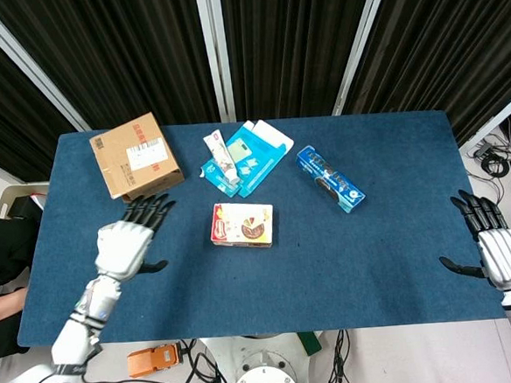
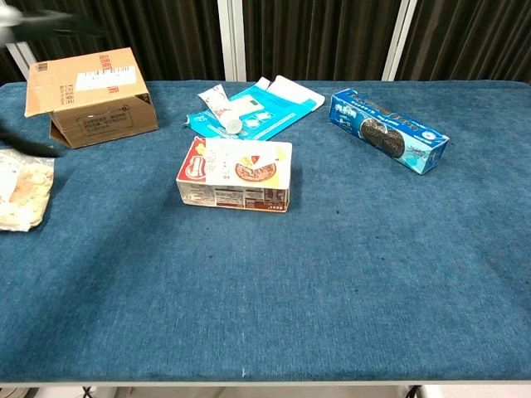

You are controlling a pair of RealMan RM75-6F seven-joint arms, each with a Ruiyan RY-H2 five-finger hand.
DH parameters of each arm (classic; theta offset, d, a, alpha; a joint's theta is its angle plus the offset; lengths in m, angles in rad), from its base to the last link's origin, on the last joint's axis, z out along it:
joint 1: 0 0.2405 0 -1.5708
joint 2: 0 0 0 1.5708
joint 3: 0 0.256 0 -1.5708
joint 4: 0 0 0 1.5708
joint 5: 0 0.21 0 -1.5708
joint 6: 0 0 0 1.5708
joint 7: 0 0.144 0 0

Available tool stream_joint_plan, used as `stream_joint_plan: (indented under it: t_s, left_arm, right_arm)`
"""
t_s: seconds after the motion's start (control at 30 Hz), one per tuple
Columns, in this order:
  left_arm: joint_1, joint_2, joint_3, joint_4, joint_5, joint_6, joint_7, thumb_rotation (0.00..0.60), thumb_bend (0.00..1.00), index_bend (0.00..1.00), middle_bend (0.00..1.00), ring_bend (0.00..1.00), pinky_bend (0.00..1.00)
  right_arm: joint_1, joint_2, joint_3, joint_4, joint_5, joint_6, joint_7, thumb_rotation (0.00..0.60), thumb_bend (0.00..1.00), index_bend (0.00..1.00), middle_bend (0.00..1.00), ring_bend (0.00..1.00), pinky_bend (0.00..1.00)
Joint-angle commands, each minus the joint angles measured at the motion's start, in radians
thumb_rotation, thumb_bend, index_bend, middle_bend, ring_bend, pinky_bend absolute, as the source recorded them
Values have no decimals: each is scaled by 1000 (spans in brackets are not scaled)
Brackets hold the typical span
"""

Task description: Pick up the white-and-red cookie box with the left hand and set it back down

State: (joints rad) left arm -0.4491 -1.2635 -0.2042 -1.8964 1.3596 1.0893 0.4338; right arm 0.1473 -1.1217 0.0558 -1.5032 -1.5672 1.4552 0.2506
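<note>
The white-and-red cookie box [image 1: 242,225] lies flat near the middle of the blue table [image 1: 383,261], also clear in the chest view [image 2: 236,174]. My left hand [image 1: 129,242] hovers open over the table's left part, fingers spread toward the cardboard box, a hand's width left of the cookie box and holding nothing. In the chest view only a blur of it [image 2: 29,18] shows at the top left. My right hand [image 1: 496,249] stays open off the table's right edge.
A cardboard box [image 1: 135,156] stands at the back left. A snack bag [image 2: 18,189] lies under my left hand. A light-blue packet with a tube [image 1: 243,157] sits behind the cookie box, and a blue cookie box [image 1: 330,178] lies to the right.
</note>
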Motion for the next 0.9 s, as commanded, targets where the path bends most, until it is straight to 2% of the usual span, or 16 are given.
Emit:
stream_joint_plan:
  t_s: [0.03,0.13,0.3,0.4,0.6,0.9]
  left_arm:
    - [-195,-112,-98,-15,-268,-166,158,600,0,68,7,0,0]
    - [-309,-176,-123,23,-459,-194,264,600,0,73,17,0,0]
    - [-476,-294,-132,104,-743,-148,406,600,0,73,26,0,0]
    - [-550,-344,-133,151,-878,-119,452,600,0,73,26,0,0]
    - [-662,-430,-132,251,-1069,-66,518,600,0,73,26,0,0]
    - [-765,-522,-183,375,-1260,-21,545,600,0,73,30,0,0]
  right_arm:
    - [-1,2,-1,-5,3,-1,-7,600,244,0,0,0,0]
    - [-3,5,-3,-12,4,-1,-14,600,244,0,0,0,0]
    - [-6,8,-6,-19,9,-4,-21,600,243,0,0,0,0]
    - [-9,10,-6,-21,13,-4,-23,600,244,0,0,0,0]
    - [-7,8,-6,-20,18,-12,-25,600,244,0,0,0,0]
    - [-3,5,-6,-21,25,-24,-32,600,244,0,0,0,0]
